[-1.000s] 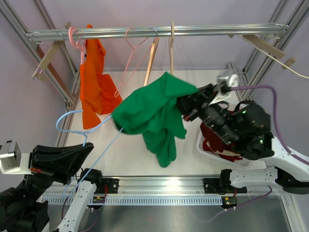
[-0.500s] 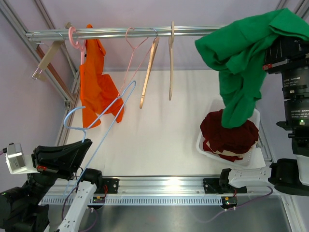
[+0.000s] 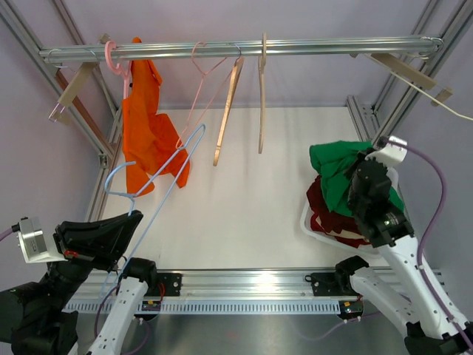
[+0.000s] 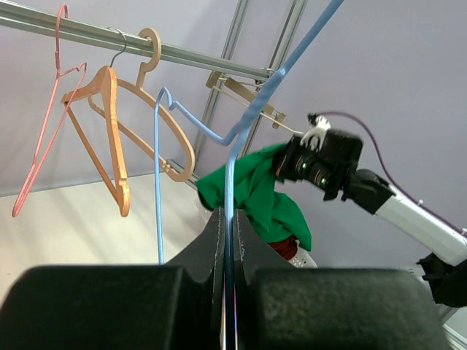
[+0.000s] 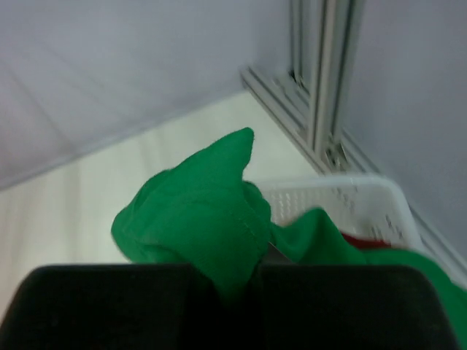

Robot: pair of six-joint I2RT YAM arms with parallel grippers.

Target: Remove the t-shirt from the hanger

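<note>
Green t-shirt (image 3: 332, 159) over white basket (image 5: 343, 200); orange shirt (image 3: 144, 140) hangs from rail (image 3: 332, 47).

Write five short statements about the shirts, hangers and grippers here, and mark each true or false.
1. The green t-shirt is off the blue hanger. True.
2. The left gripper is open and empty. False: it is shut on the blue hanger.
3. The right gripper is shut on the green t-shirt. True.
4. The white basket is empty. False: dark red clothing lies in it.
5. The orange t-shirt lies on the table. False: it hangs from the rail.
</note>
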